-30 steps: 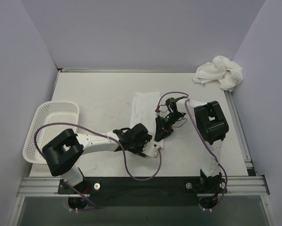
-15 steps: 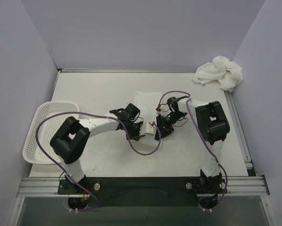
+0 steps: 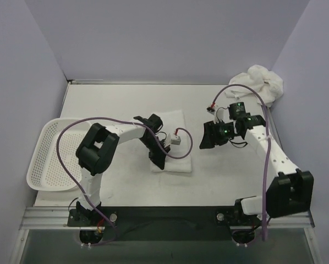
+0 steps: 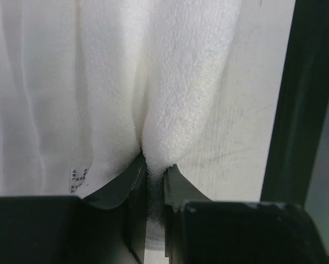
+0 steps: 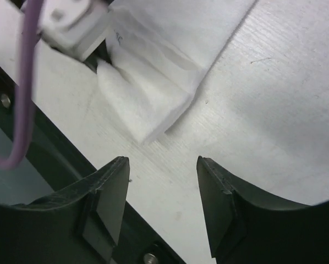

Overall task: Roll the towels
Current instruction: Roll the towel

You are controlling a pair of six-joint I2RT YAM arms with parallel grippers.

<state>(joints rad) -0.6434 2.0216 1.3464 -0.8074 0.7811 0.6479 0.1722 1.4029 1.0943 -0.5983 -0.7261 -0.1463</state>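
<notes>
Item one: folded towel [image 3: 173, 118], flat at the middle of the table [image 3: 115, 107], with a small printed tag [image 4: 79, 179] on its face. We record the left gripper [image 4: 153, 168] pinched shut on a raised fold along its near edge. The right gripper [image 5: 162, 165] hangs apart from it, jaws parted, holding nothing. Item two: crumpled towel [image 3: 258, 82], far right corner. White perforated basket [image 3: 67, 121], left edge.
</notes>
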